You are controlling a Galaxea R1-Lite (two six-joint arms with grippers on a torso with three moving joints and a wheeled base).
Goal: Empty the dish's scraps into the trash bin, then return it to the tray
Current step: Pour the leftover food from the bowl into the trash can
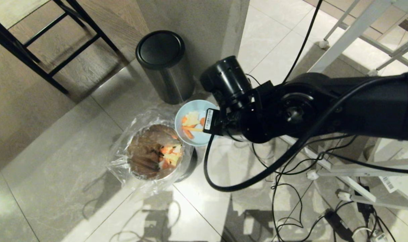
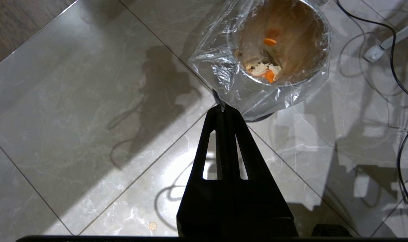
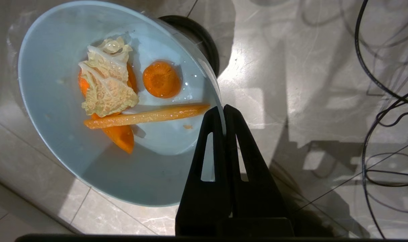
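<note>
The right gripper pinches the rim of the dish, jaws clenched on the pale blue wall with one finger inside and one outside, carrying it above the tiled floor. The scraps, carrot pieces and a crinkled cabbage leaf, lie just beyond the jaws on the bowl's floor, the bowl only slightly tilted, so nothing spills yet. The trash bin, bag-lined and already holding food waste, stands just past the dish's far edge from the jaws, placed for a tip. A black-lidded bin stands nearby. The left gripper hangs idle, jaws pressed together and empty. The tray is out of sight.
</note>
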